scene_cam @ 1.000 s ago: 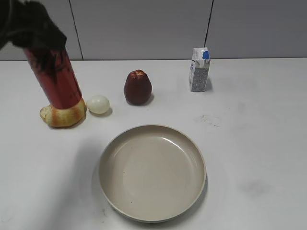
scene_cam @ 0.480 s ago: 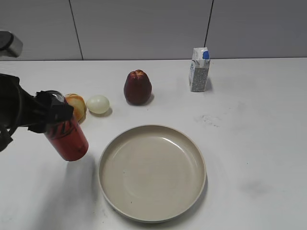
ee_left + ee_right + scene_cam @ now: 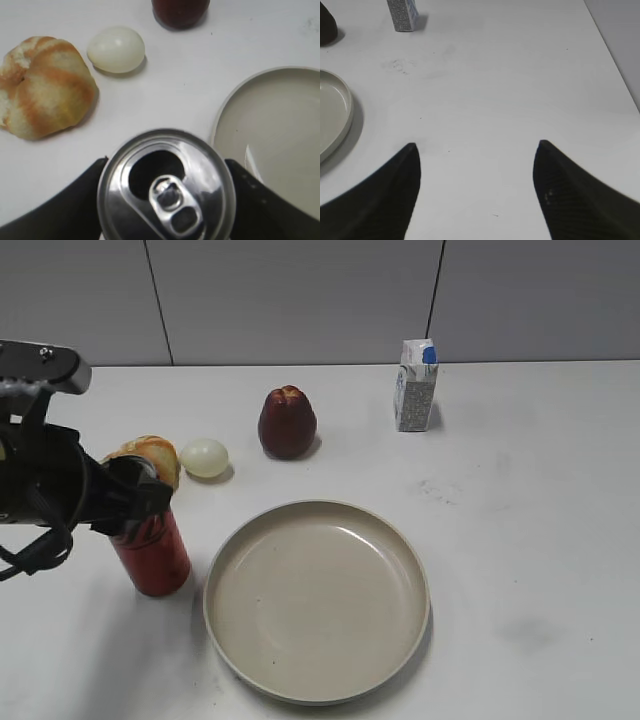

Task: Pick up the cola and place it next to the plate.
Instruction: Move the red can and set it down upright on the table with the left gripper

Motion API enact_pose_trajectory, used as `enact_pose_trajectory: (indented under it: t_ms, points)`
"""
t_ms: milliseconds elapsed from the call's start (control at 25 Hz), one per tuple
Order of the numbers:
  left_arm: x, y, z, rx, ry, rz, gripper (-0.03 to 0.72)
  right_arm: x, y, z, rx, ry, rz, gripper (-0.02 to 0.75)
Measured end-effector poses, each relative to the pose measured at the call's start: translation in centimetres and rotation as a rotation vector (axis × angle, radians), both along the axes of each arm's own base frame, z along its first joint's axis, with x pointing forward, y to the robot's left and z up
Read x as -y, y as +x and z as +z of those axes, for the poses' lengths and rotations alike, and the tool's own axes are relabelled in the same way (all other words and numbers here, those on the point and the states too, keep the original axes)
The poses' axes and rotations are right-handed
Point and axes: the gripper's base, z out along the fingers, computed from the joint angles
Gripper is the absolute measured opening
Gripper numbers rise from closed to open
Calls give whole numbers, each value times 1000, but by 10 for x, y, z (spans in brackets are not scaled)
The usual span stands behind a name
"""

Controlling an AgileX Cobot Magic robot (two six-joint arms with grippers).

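The cola is a red can standing upright on the white table just left of the plate, a large round beige dish. My left gripper is shut on the can's top part. In the left wrist view the can's silver pull-tab top fills the bottom, with a dark finger on each side, and the plate's rim lies to the right. My right gripper is open and empty over bare table; it does not show in the exterior view.
A bread roll, a white egg and a dark red fruit lie behind the can. A small white-and-blue carton stands at the back right. The plate's edge shows at the left of the right wrist view.
My left gripper has brought the cola from above the bread roll forward and down. The can now stands by the plate's left rim. The right arm has not visibly moved.
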Motion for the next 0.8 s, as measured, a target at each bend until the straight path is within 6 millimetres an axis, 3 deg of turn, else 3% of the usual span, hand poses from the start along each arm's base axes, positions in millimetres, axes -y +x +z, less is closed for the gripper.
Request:
enact_pose_trajectory:
  t_ms: [600, 680, 800]
  points:
    - [13, -5, -2, 11, -3, -54, 501, 0, 0, 0, 0, 0, 0, 533]
    - [13, -5, -2, 11, -3, -54, 525, 0, 0, 0, 0, 0, 0, 533]
    - [14, -6, -2, 3, -1, -55, 634, 0, 0, 0, 0, 0, 0, 533]
